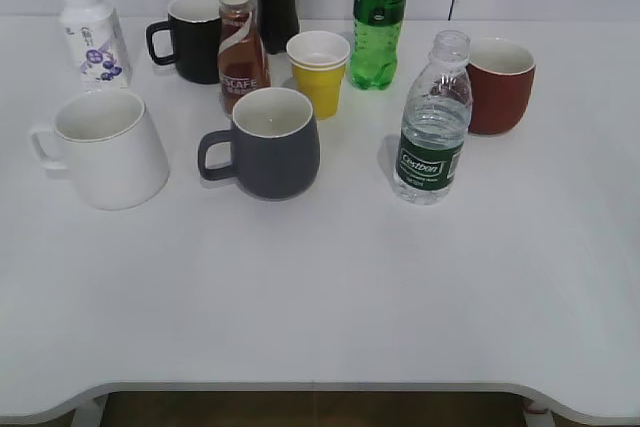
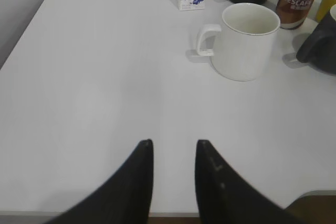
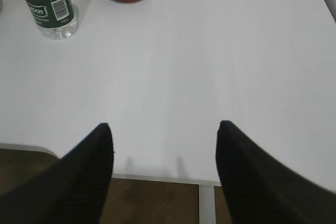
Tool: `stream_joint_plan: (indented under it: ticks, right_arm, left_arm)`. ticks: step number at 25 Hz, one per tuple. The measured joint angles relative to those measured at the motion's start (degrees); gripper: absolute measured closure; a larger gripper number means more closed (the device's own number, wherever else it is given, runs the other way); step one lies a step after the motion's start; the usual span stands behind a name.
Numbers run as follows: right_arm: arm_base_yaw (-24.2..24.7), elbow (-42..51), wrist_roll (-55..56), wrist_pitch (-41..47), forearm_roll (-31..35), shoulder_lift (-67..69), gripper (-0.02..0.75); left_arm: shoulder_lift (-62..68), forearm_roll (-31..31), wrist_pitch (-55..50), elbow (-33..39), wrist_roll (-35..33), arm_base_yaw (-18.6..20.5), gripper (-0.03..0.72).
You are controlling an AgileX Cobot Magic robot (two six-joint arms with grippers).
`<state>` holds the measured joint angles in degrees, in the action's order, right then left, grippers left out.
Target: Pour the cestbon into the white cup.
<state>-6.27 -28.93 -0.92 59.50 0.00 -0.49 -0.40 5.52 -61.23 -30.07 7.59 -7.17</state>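
While cestbon [image 1: 432, 122] stands upright, grey mug [image 1: 268, 142] (empty) between, white cup [image 1: 103, 147]

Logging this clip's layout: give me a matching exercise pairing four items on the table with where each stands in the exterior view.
Things:
1. cestbon
2. white cup
3. grey mug
4. yellow paper cup

Places:
A. far left, handle pointing left
B. just left of the green soda bottle
C. right of centre, beside the red mug
D. centre, in front of the Nescafe bottle

Pairs: 1-C, 2-A, 3-D, 4-B
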Motion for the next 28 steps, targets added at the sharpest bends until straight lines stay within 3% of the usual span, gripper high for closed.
stream_joint_plan:
  ticks: [28]
  right_arm:
    - [0.00,0.00,0.00,0.00,0.00,0.00,0.272]
  left_arm:
    - [0.00,0.00,0.00,0.00,0.00,0.00,0.477]
